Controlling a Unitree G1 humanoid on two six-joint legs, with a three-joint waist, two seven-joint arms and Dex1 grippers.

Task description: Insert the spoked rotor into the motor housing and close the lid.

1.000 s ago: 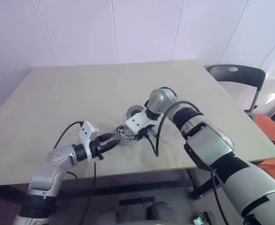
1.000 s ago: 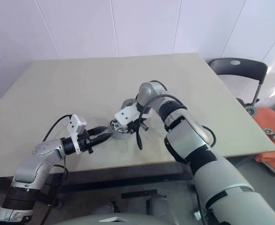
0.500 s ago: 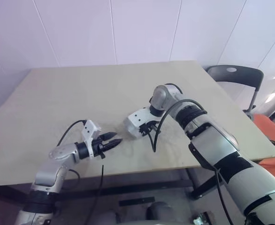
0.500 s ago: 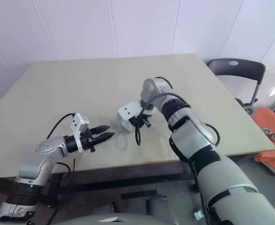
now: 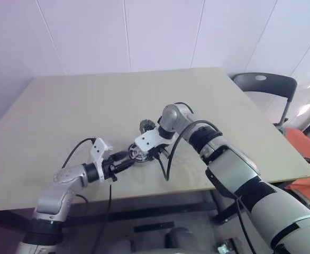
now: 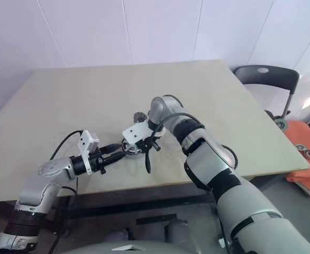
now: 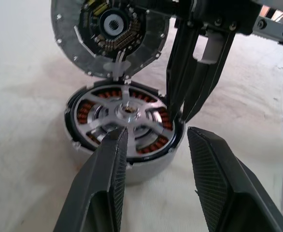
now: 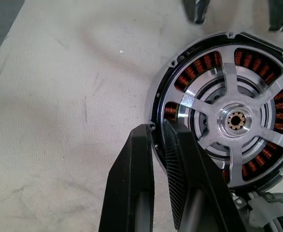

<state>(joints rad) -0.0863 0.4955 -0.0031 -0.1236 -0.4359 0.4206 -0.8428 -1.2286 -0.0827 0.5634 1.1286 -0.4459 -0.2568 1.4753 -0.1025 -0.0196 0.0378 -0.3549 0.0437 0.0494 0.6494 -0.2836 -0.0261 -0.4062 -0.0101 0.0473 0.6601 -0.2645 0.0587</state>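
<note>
Your silvery spoked rotor (image 8: 233, 121) already sits in the copper-wound round housing (image 7: 124, 128) on the surface; the dark ribbed lid (image 7: 110, 34) leans at its twelve o'clock, beside the pressed-together right pincer (image 8: 157, 145), left pincer (image 7: 153, 145) spread.

My head cameras look down over the table (image 5: 65, 106); both my wrist cameras sit close, sharing the motor housing (image 7: 127, 145).
</note>
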